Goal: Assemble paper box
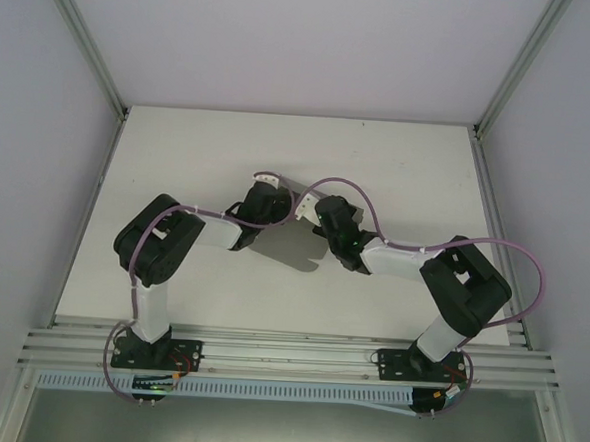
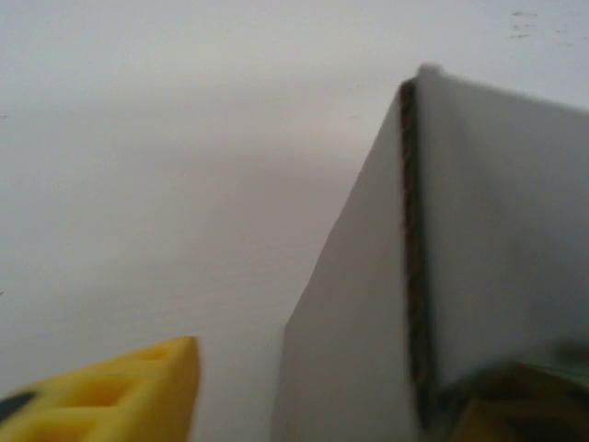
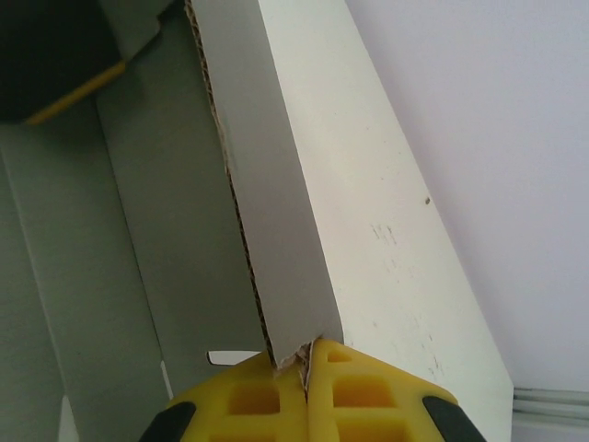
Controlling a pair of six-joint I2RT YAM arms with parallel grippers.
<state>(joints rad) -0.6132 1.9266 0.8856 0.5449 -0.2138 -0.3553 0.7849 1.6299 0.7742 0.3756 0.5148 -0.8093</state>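
Observation:
The paper box (image 3: 304,184) is grey corrugated cardboard, partly folded, with one wall standing up from the flat panels (image 3: 138,239). My right gripper (image 3: 308,354) is shut, its yellow fingers pinching the near end of that upright wall. In the left wrist view a cardboard wall (image 2: 368,304) of the paper box stands between the spread fingers of my left gripper (image 2: 340,387). This gripper is open, with one yellow fingertip (image 2: 147,391) well clear of the wall. From above, the left gripper (image 1: 266,204) and the right gripper (image 1: 330,218) meet at mid-table.
The white table (image 1: 279,150) has open room behind and to both sides of the arms. Aluminium rails (image 1: 287,346) run along its near edge by the arm bases. Slanted frame posts (image 1: 86,38) and pale walls close in the sides.

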